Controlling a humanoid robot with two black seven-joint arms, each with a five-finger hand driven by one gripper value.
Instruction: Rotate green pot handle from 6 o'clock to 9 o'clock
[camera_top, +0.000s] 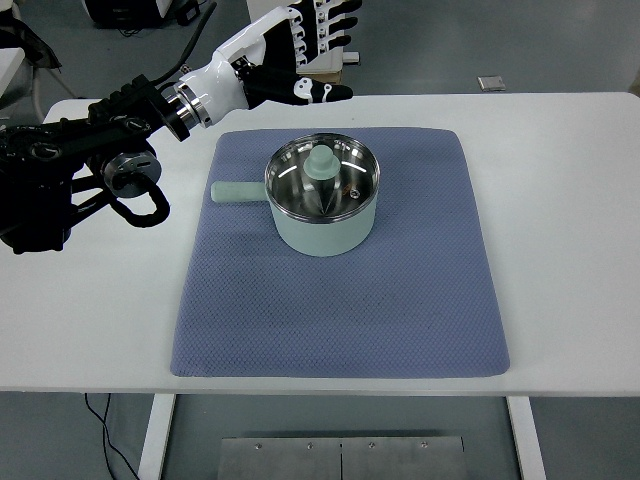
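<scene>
A white counter (560, 200) carries a blue mat (340, 300) under the green pot (322, 195); the left hand (290, 60) hovers with fingers (335, 25) spread.

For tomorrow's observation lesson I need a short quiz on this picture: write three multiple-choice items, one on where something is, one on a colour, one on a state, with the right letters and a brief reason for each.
1. Which way does the handle of the pale green metal pot point in the picture?
A. left
B. right
C. toward the bottom edge

2. What colour is the quilted cloth mat under the pot?
A. red
B. blue-grey
C. yellow

3. What is the robot's left hand doing?
A. gripping the handle
B. resting in the pot
C. raised beyond the mat, holding nothing

Answers:
1 A, the handle sticks out toward the left edge.
2 B, the mat is blue-grey on the white table.
3 C, the hand is near the table's far edge with its fingers extended, clear of the pot.
</scene>
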